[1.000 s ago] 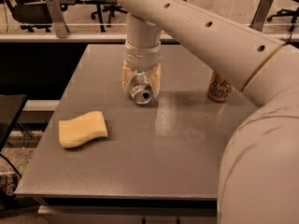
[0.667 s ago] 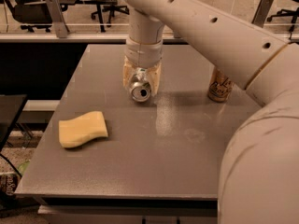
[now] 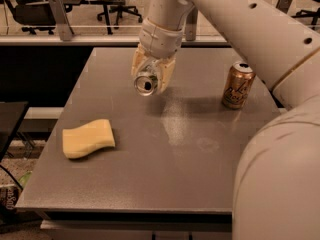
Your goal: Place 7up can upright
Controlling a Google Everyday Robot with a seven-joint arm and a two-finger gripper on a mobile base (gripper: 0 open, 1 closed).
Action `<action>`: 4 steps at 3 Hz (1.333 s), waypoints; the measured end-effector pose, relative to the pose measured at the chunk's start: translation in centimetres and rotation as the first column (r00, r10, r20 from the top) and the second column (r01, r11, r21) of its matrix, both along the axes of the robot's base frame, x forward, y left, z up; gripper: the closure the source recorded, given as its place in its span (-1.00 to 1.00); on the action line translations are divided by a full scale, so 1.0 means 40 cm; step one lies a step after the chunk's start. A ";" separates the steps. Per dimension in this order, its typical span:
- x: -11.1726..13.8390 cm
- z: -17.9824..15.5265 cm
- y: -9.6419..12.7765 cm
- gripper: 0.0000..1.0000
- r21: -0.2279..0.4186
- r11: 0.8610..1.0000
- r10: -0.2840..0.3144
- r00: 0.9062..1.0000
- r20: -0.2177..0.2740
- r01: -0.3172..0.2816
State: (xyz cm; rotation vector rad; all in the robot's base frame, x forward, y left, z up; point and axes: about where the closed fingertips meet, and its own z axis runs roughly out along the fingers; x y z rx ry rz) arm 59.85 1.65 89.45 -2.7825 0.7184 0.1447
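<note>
Pinching tilted 7up can, claw hangs over grey table; office chairs behind.

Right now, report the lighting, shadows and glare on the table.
Camera view: dim, warm light; a pale sheen streaks the centre of the table, right of the sponge; the gripper, over the table's far middle with fingers shut on the 7up can, throws a soft shadow rightward toward the orange can; the 7up can's silver end glints.
</note>
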 end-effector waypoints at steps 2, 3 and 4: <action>-0.039 0.080 0.060 1.00 0.204 0.923 -0.271 0.928 -0.256 0.326; -0.074 0.094 0.096 1.00 0.241 0.862 -0.329 0.853 -0.405 0.447; -0.100 0.092 0.125 1.00 0.255 0.803 -0.357 0.776 -0.520 0.540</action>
